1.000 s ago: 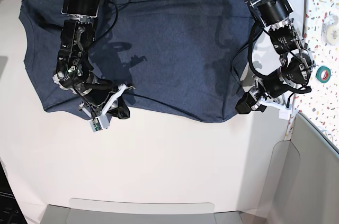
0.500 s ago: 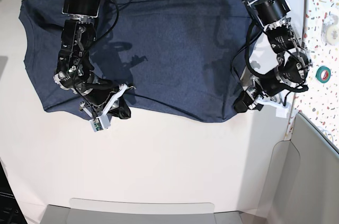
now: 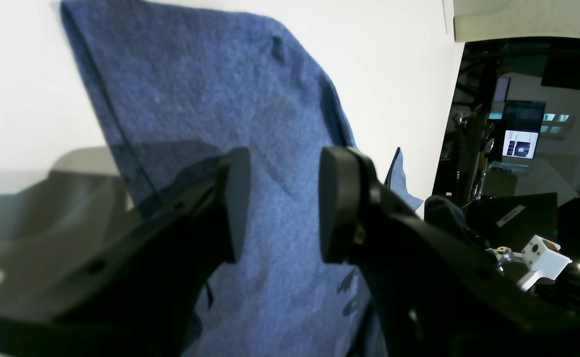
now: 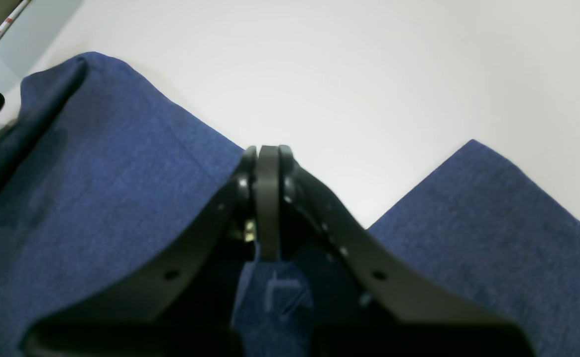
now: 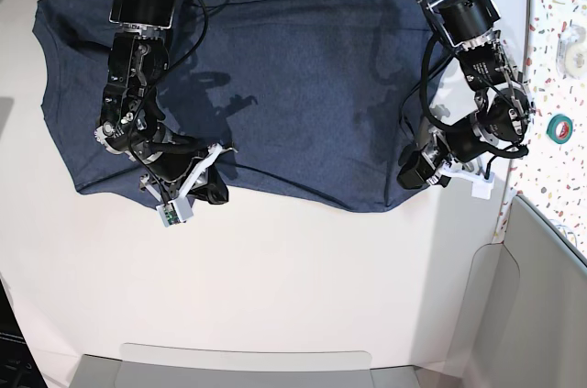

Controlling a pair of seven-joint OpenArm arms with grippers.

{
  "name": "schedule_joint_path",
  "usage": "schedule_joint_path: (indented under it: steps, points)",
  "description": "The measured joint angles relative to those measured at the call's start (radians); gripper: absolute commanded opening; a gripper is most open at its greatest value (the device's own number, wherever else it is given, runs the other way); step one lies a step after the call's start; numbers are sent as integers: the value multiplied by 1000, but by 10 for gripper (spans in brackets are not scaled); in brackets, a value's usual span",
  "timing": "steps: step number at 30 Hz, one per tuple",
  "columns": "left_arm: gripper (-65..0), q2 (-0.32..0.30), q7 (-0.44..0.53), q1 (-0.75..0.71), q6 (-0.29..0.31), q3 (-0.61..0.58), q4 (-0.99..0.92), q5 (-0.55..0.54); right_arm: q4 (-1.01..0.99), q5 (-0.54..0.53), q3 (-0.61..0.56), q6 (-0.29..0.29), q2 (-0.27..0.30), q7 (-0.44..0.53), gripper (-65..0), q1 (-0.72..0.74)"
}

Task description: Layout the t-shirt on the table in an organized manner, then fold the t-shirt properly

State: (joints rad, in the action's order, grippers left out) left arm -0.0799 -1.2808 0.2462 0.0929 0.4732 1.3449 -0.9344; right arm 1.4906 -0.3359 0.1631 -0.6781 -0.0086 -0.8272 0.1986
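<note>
Near edge first: your right tool [image 4: 266, 163] is pinched fully closed above the shirt [image 5: 275, 85] hem; the wrist view shows cloth lying well below the jaws, so it isn't gripping the fabric. Left tool [image 3: 277, 203] hangs partway open over the shirt's corner nr the desk [image 5: 275, 287] edge, nothing between the pads.

To do this step well: drop the left tool so one pad slides under the hem, the other on top, then close before you lift. Take both layers, not just the top one. Lift both sides level & together, else the cloth skews.

Shirt lies flat on the far half of the desk, long axis running side to side in the base view. Can't tell which end is the neck, no label or print showing.
</note>
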Motion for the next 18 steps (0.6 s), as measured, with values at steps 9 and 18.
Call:
schedule_joint_path:
  steps: [9, 18]
  points:
    - [-441, -1, 0, 0, 0, 0, 0, 0, 65, 5, -10, 0, -3, 1, -650, 2]
    - [-441, -2, 0, 0, 0, 0, 0, 0, 65, 4, -35, 0, 0, -1, -650, 0]
